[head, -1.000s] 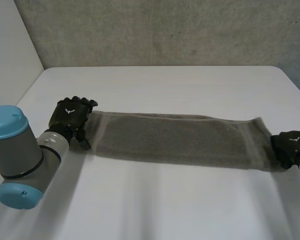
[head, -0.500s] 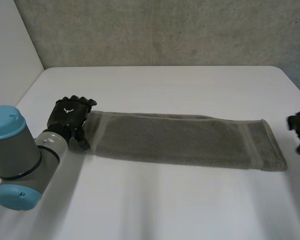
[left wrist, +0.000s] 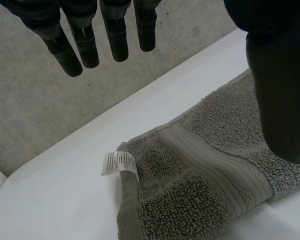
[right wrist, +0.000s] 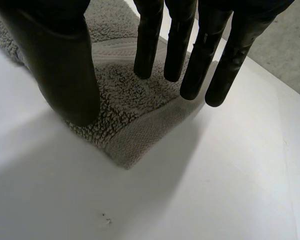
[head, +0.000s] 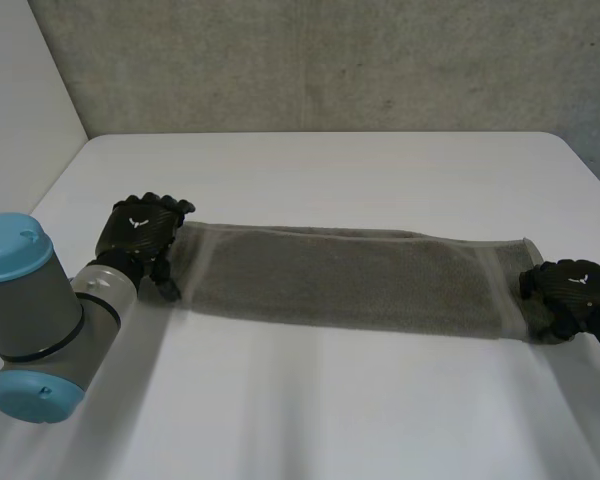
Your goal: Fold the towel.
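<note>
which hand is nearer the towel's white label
Left. The left hand is by the label at its end of the towel; the right hand is at the opposite end.

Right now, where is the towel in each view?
Head view: towel lies lengthwise between left hand and right hand.
Left wrist view: its labelled end under the left hand's palm.
Right wrist view: one corner beneath the right hand's fingers.
Shared landmark: the white table.

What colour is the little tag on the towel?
White tag with small print; clearest in the left wrist view.
</note>
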